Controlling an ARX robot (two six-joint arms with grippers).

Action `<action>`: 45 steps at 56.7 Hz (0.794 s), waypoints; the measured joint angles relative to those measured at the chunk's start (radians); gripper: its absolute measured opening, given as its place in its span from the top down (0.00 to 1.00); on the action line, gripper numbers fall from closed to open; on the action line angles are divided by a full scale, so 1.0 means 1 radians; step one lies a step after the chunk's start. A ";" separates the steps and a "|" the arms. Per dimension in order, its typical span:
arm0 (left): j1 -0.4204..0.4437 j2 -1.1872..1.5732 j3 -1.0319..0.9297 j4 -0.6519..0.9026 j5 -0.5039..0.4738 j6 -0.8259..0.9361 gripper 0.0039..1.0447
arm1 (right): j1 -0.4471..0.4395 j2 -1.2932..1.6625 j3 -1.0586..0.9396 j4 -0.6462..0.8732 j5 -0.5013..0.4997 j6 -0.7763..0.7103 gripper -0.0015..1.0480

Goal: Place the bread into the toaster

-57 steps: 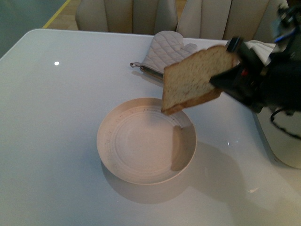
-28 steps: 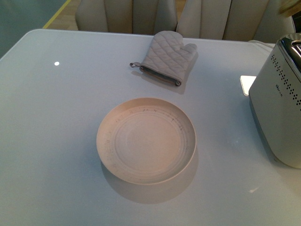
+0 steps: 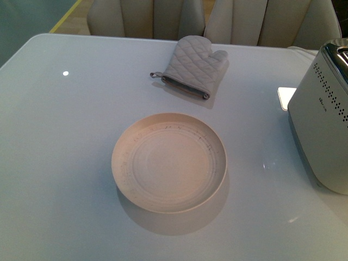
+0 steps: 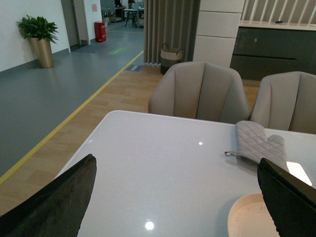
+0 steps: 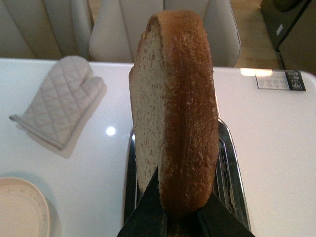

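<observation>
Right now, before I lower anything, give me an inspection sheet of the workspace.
Surface: glossy white table, a few glare spots.
Job's things: bread upright above the toaster top; it has not entered a slot yet.
Clutter: empty plate mid-table; oven mitt beyond it, apart.
Pincers: right pincer shut on the bread's lower end; left pincer open, holding nothing.
Cables: pale cord behind the toaster, at the table's back edge.
Surroundings: chairs behind the table; potted plant across the floor.

Boxy off-white chrome-topped toaster (image 3: 321, 122) runs off the front view's right edge; its small dark logo (image 3: 322, 101) is unreadable.
</observation>
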 joint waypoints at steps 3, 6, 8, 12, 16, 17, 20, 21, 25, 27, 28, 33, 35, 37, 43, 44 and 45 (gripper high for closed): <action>0.000 0.000 0.000 0.000 0.000 0.000 0.07 | -0.001 0.010 -0.015 0.001 0.010 -0.013 0.97; 0.000 0.000 0.000 0.000 0.000 0.000 0.07 | -0.003 0.018 -0.026 0.002 0.019 -0.019 0.97; 0.000 0.000 0.000 0.000 0.000 0.000 0.07 | -0.004 0.026 -0.036 0.002 0.024 -0.022 0.97; 0.000 0.000 0.000 0.000 0.000 0.000 0.07 | -0.004 0.035 -0.050 0.003 0.030 -0.027 0.97; 0.000 0.000 0.000 0.000 0.000 0.000 0.07 | -0.004 0.039 -0.061 0.008 0.037 -0.035 0.97; 0.000 0.000 0.000 0.000 0.000 0.000 0.07 | -0.004 0.040 -0.062 0.008 0.039 -0.037 0.97; 0.000 0.000 0.000 0.000 0.000 0.000 0.07 | -0.005 0.042 -0.067 0.014 0.044 -0.042 0.97; 0.000 0.000 0.000 0.000 0.000 0.000 0.07 | -0.005 0.045 -0.069 0.017 0.048 -0.045 0.97; 0.000 0.000 0.000 0.000 0.000 0.000 0.07 | -0.006 0.051 -0.074 0.023 0.055 -0.048 0.97; 0.000 0.000 0.000 0.000 0.000 0.000 0.07 | -0.007 0.055 -0.077 0.026 0.056 -0.050 0.97; 0.000 0.000 0.000 0.000 0.000 0.000 0.07 | -0.007 0.056 -0.080 0.027 0.058 -0.051 0.97; 0.000 0.000 0.000 0.000 0.000 0.000 0.07 | -0.007 0.063 -0.088 0.027 0.068 -0.056 0.97; 0.000 0.000 0.000 0.000 0.000 0.000 0.07 | -0.007 0.064 -0.089 0.026 0.074 -0.058 0.97; 0.000 0.000 0.000 0.000 0.000 0.000 0.07 | -0.007 0.065 -0.091 0.019 0.080 -0.061 0.97; 0.000 0.000 0.000 0.000 0.000 0.000 0.07 | -0.005 0.065 -0.095 -0.001 0.103 -0.068 0.97; 0.000 0.000 0.000 0.000 0.000 0.000 0.07 | -0.004 0.065 -0.096 -0.004 0.107 -0.068 0.97; 0.000 0.000 0.000 0.000 0.000 0.000 0.07 | -0.004 0.065 -0.097 -0.007 0.108 -0.068 0.97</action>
